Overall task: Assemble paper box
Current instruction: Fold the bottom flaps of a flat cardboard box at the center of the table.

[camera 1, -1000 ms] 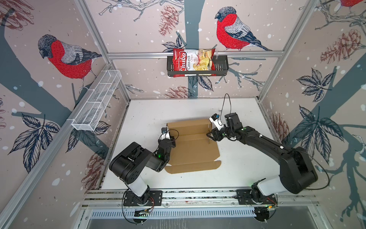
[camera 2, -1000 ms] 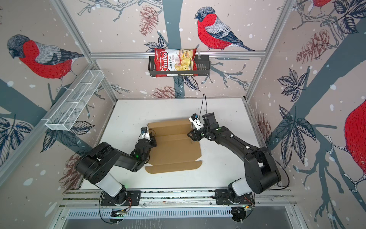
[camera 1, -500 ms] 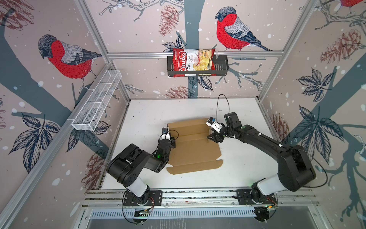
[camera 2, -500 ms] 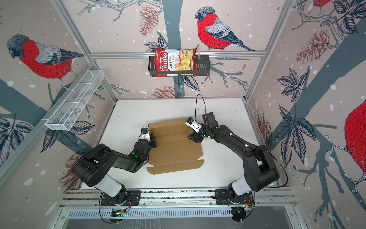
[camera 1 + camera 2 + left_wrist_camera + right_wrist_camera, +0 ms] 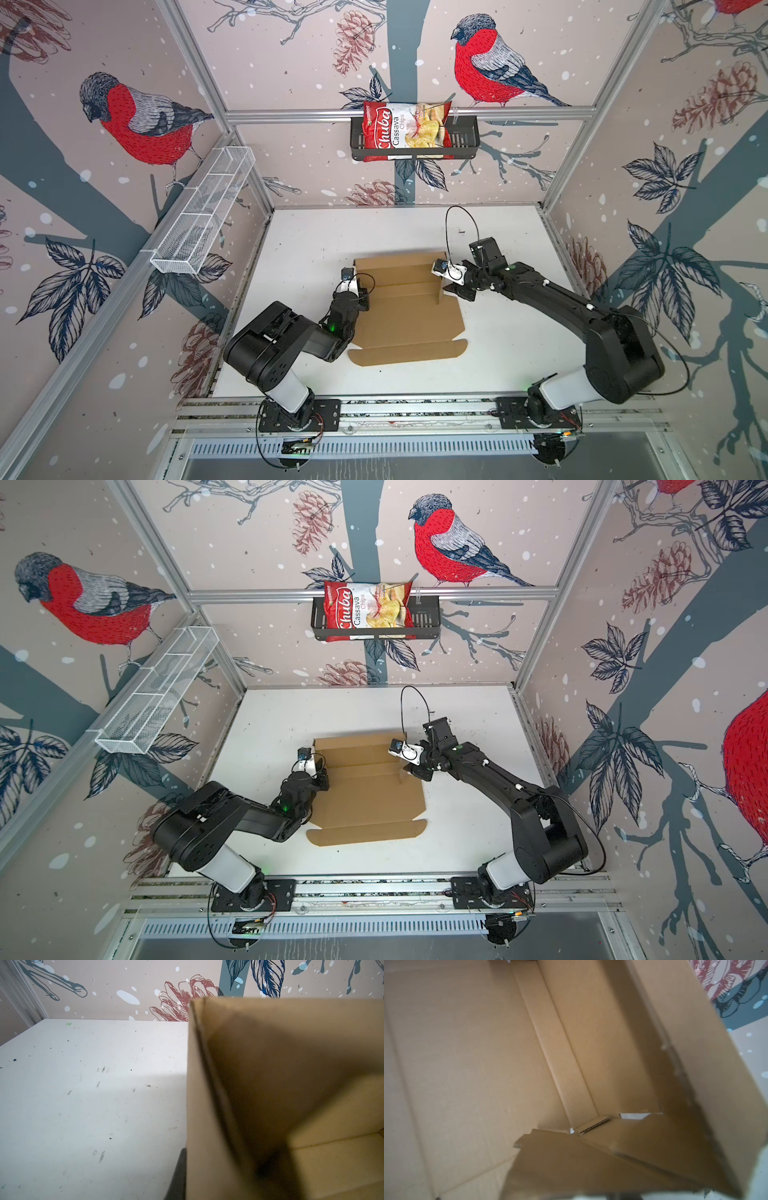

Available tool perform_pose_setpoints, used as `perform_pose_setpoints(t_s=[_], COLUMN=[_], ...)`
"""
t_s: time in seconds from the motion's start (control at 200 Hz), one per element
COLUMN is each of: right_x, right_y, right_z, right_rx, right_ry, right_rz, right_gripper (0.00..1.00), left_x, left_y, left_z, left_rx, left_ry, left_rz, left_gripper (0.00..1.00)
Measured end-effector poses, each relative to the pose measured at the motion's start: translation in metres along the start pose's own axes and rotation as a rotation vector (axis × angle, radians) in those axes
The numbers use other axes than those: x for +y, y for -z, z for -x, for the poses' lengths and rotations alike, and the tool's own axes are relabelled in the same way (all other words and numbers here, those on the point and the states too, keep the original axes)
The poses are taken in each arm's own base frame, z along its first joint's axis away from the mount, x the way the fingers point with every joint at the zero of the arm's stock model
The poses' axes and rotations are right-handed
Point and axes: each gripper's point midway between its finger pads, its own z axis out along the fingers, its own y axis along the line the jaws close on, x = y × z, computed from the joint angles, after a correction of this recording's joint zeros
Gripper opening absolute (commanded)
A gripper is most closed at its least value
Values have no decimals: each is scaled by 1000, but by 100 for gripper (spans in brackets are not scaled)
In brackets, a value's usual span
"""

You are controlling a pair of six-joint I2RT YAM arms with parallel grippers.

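On table (image 5: 332, 232), paper box (image 5: 407, 320) flaps raised; left gripper (image 5: 362, 296) seemingly clamps one; right gripper (image 5: 452, 291) unclear.

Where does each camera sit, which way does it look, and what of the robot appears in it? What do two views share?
Top views: high over the front rail, looking down toward the back wall; both whole arms, left gripper, right gripper, paper box, table.
Left wrist: low on the left arm, facing across the table; a dark gripper sliver.
Right wrist: on the right arm, looking into the paper box's folds; no robot part clear.
Shared: all show the paper box.
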Motion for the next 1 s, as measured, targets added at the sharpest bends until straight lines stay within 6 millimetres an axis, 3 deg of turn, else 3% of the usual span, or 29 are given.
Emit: perform_pose_setpoints(t_s=[0.085,0.265,0.385,0.83,0.996], right_x=[-3,-15,-22,-39,-46], right_y=[-4,-5,-4,-9,-13], right_z=[-4,4,12,20,22], right_rx=[-6,-85,-133,-250,-287], right_ry=[-1,-66,-103,-261,-312], right_rz=[-42,-141,-171,-261,-319], right_gripper=[30,51,56,51,42], left_x=[0,-2,-4,-5,-5], left_y=[1,3,3,5,7], left_z=[-1,-1,-1,-2,-2], left_rx=[-2,-4,-4,-7,-9], left_ry=[1,3,4,6,7], left_rz=[-6,-22,-32,-45,-49], left_gripper=[0,0,0,0,0])
